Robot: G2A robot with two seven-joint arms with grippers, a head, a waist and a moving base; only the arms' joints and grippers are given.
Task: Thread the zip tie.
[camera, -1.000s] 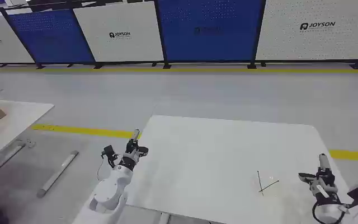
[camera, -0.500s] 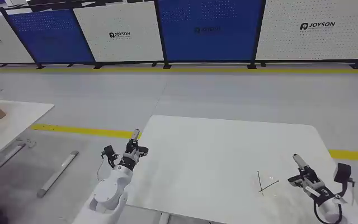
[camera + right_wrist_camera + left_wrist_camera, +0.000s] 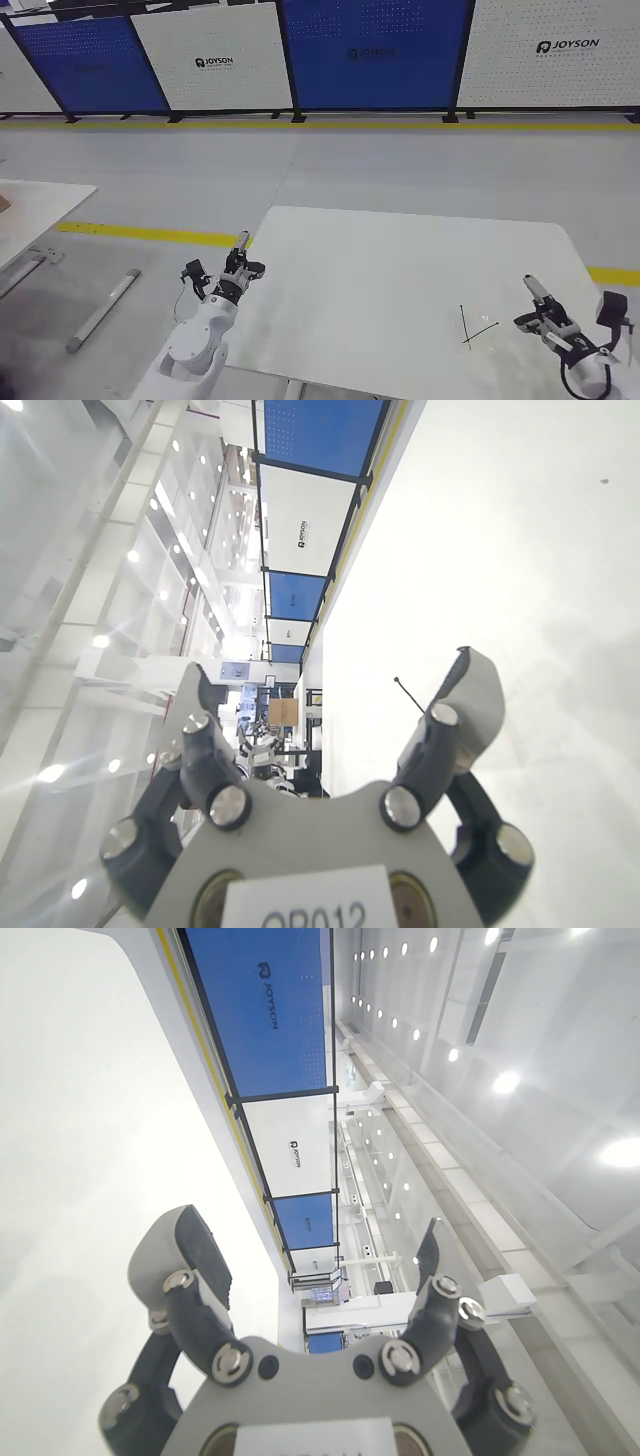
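In the top view, the right gripper [image 3: 530, 300] now stands over the right edge of the table [image 3: 400, 260], shifted inward and tilted toward the zip tie [image 3: 466, 328] compared with a second ago, when it sat farther out and pointed straight ahead. It has held this pose for the last half second. The zip tie lies flat near the table's near right corner, seen as thin black strands meeting in a V, near the gripper but apart from it and untouched. The left gripper [image 3: 240, 248] rests at the table's left edge, well apart from the tie and unmoved. In the left wrist view, the left gripper [image 3: 310, 1223] has its jaws spread wide and empty, with bare tabletop to one side. In the right wrist view, the right gripper [image 3: 330, 660] is also wide open and holds nothing. The zip tie [image 3: 407, 694] shows just past one finger, its head end visible on the table. The right arm seems lined up for a first pick, and threading has not begun.
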